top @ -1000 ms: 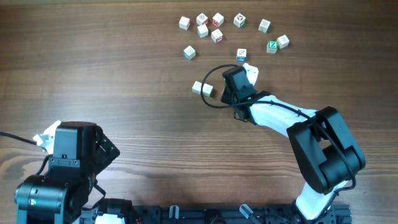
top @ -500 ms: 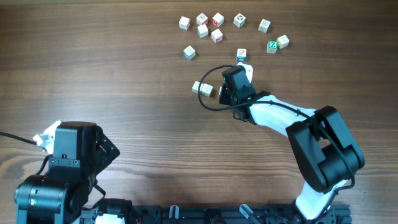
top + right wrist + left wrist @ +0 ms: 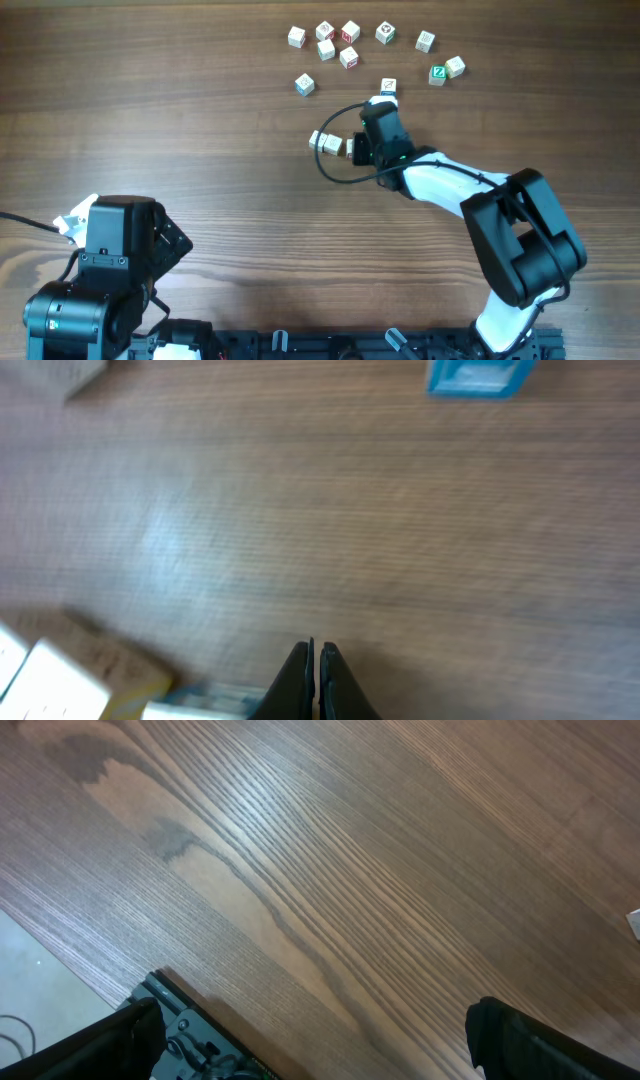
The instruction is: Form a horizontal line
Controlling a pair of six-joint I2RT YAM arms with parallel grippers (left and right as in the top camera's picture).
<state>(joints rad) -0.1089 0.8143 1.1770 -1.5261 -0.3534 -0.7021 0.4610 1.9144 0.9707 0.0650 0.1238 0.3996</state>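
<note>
Two whitish cubes (image 3: 327, 143) lie touching side by side on the wooden table, left of my right gripper (image 3: 376, 105). A third cube (image 3: 351, 148) shows partly between that pair and the gripper's left flank. In the right wrist view the shut fingertips (image 3: 308, 660) point at bare wood, with blurred cubes (image 3: 60, 682) at the lower left and one (image 3: 195, 700) right beside the fingers. Nothing is between the jaws. My left gripper (image 3: 320, 1050) hangs open above the table's near left edge, holding nothing.
Several loose letter cubes (image 3: 340, 42) are scattered at the back, among them a green one (image 3: 438, 73), a blue one (image 3: 388, 89) (image 3: 480, 375) just ahead of the right gripper, and one (image 3: 305, 85) further left. A black cable (image 3: 335, 165) loops near the right wrist.
My right gripper, still shut, has swept left towards the pair of cubes, sliding a cube along with it. The left arm has not moved.
</note>
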